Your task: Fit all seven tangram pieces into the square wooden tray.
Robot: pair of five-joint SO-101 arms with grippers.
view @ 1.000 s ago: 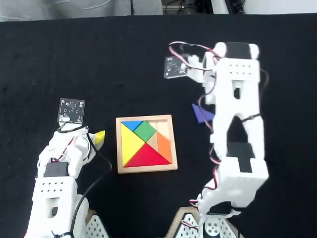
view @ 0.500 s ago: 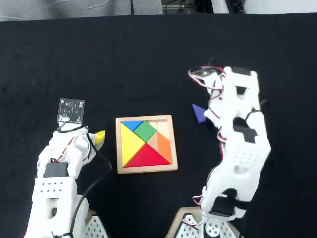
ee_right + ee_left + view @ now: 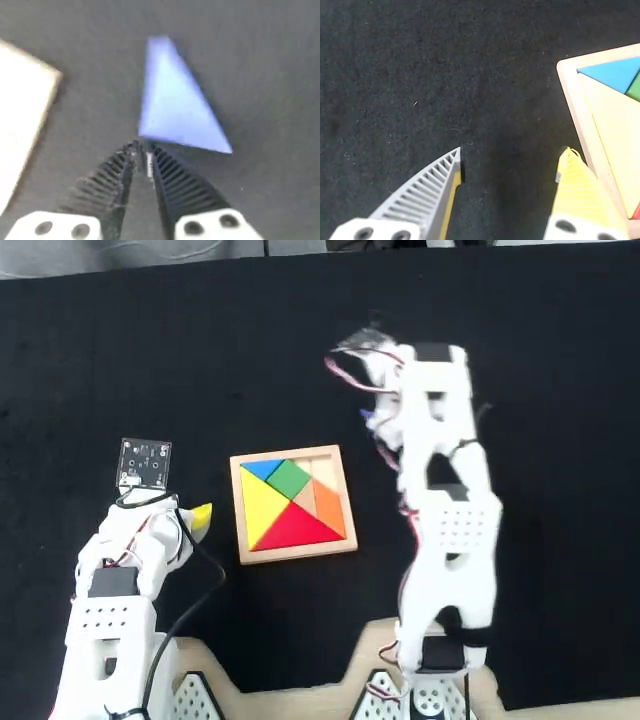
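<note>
The blue triangle [image 3: 175,107] is still outside the tray [image 3: 577,100], lying flat on the black surface [image 3: 520,360] off the tray's far right corner. A second ago it lay just right of the tray, level with its far edge, so it has moved away from me. My right arm has swung in over it from the tray's right. My right jaws [image 3: 142,147] are together with a pinch of the black cloth between them, their tips at the triangle's near edge. I judge that I have nudged the piece, not gripped it, so the fit is no nearer. The tray has also shifted a little and turned slightly. My left jaws [image 3: 512,155] stand apart and empty just left of the tray, where they were. Counting: one tray, and five coloured pieces in it, light blue, green, yellow, red and orange. With the blue triangle outside, that makes six. I cannot make out the seventh. The pale patches in the tray may be bare wood or a pale piece.
</note>
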